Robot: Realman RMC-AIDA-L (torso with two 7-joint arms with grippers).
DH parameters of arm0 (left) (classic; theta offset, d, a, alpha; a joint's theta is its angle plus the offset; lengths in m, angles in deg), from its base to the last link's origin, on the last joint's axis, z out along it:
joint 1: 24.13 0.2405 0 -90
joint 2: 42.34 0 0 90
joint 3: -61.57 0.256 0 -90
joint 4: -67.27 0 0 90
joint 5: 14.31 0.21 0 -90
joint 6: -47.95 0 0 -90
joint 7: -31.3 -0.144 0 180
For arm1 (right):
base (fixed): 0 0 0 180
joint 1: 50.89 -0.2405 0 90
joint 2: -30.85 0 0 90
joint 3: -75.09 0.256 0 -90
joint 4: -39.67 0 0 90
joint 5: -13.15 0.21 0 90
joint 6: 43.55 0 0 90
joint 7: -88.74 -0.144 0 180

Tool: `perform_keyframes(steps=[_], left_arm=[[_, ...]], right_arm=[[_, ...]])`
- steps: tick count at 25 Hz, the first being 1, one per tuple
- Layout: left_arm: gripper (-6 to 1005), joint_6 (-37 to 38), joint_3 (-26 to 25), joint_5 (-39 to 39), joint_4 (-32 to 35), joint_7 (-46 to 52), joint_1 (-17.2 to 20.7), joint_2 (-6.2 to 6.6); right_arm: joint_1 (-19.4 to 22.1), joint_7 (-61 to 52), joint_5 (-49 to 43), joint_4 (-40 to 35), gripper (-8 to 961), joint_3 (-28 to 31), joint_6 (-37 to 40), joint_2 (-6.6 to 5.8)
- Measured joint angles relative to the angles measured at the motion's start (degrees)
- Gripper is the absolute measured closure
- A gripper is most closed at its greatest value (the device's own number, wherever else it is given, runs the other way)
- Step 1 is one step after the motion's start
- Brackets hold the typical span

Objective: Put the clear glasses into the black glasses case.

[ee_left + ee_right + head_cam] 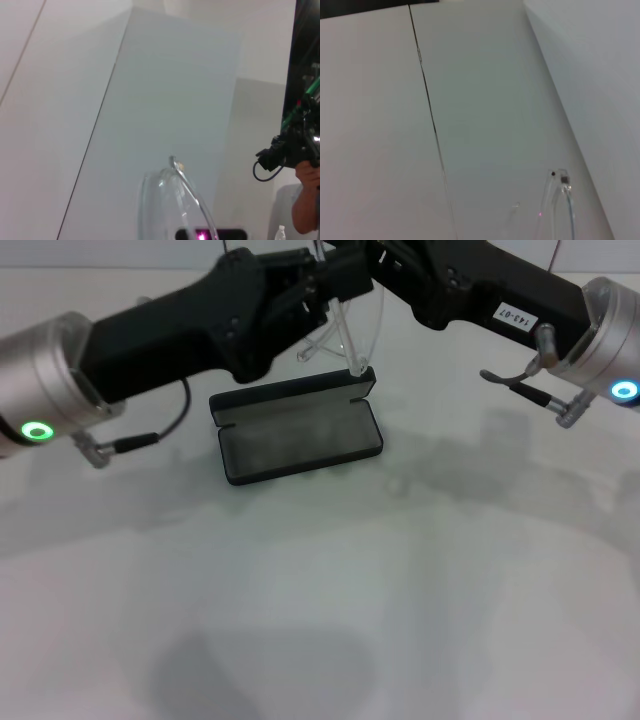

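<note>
The clear glasses [352, 338] hang in the air over the back edge of the black glasses case [300, 445], held between both arms at the top centre. The case lies open on the white table, its lid [290, 400] tilted back and its grey inside bare. My left gripper [322, 302] is shut on the glasses from the left. From the right, my right gripper [372, 270] grips their upper part. One thin clear arm points down to the lid's right corner. In the left wrist view a clear lens [172, 200] shows, and in the right wrist view a hinge [561, 180].
White table [400, 590] all round the case. In the left wrist view a person with dark camera gear [292, 150] stands far off at the edge. A thin dark seam [432, 125] runs across the surface in the right wrist view.
</note>
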Motion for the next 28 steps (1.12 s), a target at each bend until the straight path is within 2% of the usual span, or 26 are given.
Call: perform_keyframes(steps=[1,2,9,28], left_arm=[[904,0.09,-0.11,-0.14,0.86,0.35,0.45,0.06],[904,0.14,-0.16,0.19,5.22,2.47,1.73,0.59],[903,0.18,-0.17,0.42,10.52,6.59,2.48,1.98],[903,-2.18,-0.81,1.07,10.47,6.58,-0.03,1.99]], right_arm=[[0.0,0.01,-0.06,0.01,830,-0.02,-0.68,-0.16],[0.0,0.01,-0.1,0.01,831,-0.02,-0.73,-0.18],[0.01,0.1,-1.02,-0.1,834,0.21,-1.06,-0.32],[-0.78,-0.07,-4.37,-1.53,833,-0.23,-1.48,0.0]])
